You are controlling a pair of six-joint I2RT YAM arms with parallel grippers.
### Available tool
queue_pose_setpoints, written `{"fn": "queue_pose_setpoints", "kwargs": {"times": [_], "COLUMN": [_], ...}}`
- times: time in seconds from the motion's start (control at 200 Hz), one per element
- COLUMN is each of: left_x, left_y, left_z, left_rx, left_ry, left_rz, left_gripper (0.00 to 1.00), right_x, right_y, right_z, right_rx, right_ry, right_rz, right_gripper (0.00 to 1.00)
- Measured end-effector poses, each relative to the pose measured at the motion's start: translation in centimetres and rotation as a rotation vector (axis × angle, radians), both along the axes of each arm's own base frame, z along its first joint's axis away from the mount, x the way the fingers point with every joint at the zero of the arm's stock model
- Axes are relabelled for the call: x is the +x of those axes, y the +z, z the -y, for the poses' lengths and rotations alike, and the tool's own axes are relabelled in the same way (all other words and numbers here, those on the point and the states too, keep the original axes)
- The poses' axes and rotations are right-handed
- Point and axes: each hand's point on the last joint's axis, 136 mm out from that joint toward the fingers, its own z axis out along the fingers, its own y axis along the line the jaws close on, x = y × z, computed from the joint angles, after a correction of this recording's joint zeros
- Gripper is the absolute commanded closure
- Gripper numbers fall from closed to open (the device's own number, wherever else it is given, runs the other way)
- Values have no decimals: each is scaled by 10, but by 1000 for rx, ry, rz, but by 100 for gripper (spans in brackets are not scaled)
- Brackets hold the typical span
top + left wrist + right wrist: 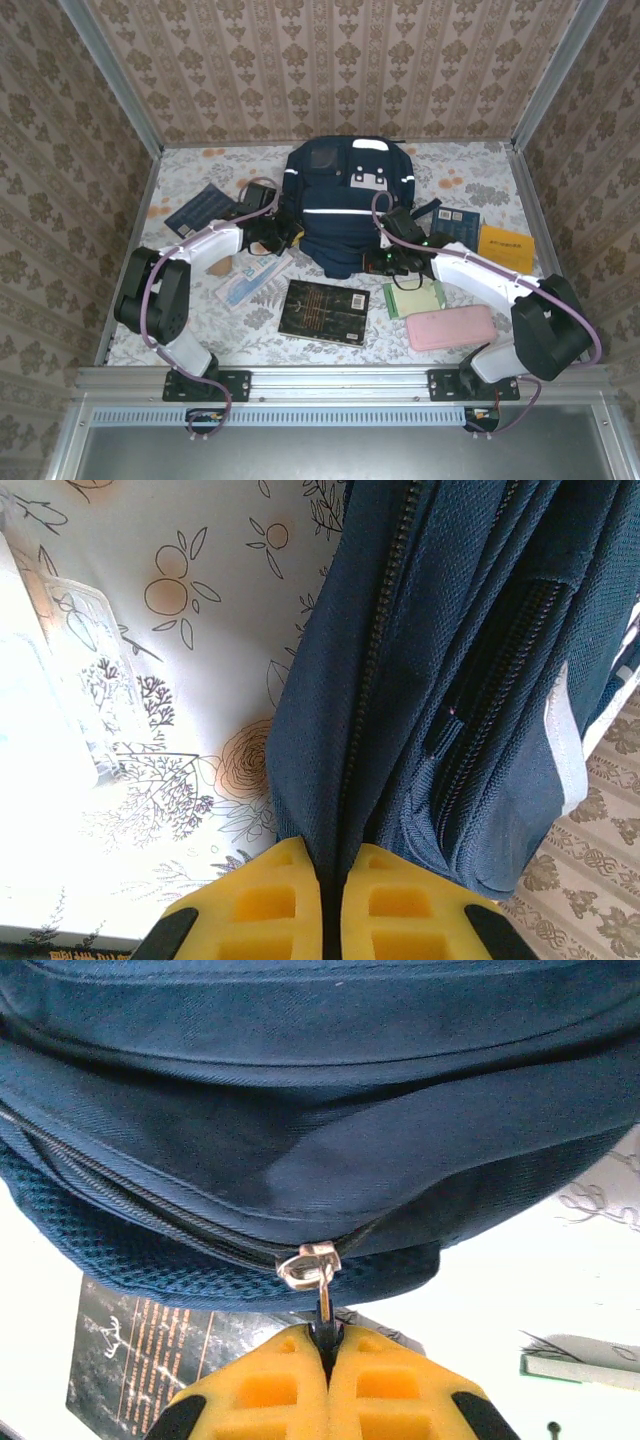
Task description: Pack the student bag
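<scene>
Navy backpack [345, 195] lies flat on floral tablecloth [190, 340], white stripe up, between both grippers.

Left gripper [330, 868] at backpack's left edge: yellow pads [265, 905] pressed together, pinching backpack fabric beside zipper line.

Right gripper [327, 1345] at backpack's near right corner: jaws clamped narrow on metal zipper pull [312, 1265].

Black book [323, 311] just near side of backpack. Pink pencil case [450, 327] and green notepad [413, 298] near-right of backpack. Orange envelope [505, 245] to backpack's right. Blue booklet [198, 210] to backpack's left. Clear packet [250, 278] near-left of backpack.

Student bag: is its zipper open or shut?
Shut where visible: zipper teeth meet beside the slider, whose pull the right end effector grips.
</scene>
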Motion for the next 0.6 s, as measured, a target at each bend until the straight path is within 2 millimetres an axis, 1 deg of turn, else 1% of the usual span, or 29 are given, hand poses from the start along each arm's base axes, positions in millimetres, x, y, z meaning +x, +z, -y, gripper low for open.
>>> {"fn": "queue_pose_setpoints", "kwargs": {"times": [0.135, 0.26, 0.355, 0.42, 0.45, 0.56, 0.6], "left_x": [0, 3, 6, 8, 10, 15, 19], "left_y": [1, 9, 17, 22, 25, 34, 40], "left_z": [-2, -2, -5, -8, -9, -18, -22], "left_rx": [-3, -3, 7, 17, 22, 57, 75], "left_ry": [-11, -30, -44, -54, -58, -87, -86], "left_rz": [-1, 12, 33, 46, 52, 77, 93], "left_gripper": [100, 100, 100, 100, 94, 63, 55], "right_x": [3, 10, 13, 14, 14, 13, 12], "right_y": [5, 7, 7, 8, 9, 15, 17], "right_z": [15, 28, 34, 34, 33, 18, 14], "right_rx": [-2, -4, -5, 4, 12, 70, 83], "right_ry": [-42, -85, -105, -103, -95, -38, -25], "right_rz": [14, 21, 20, 24, 24, 34, 36], "right_gripper": [100, 100, 100, 100, 100, 100, 100]}}
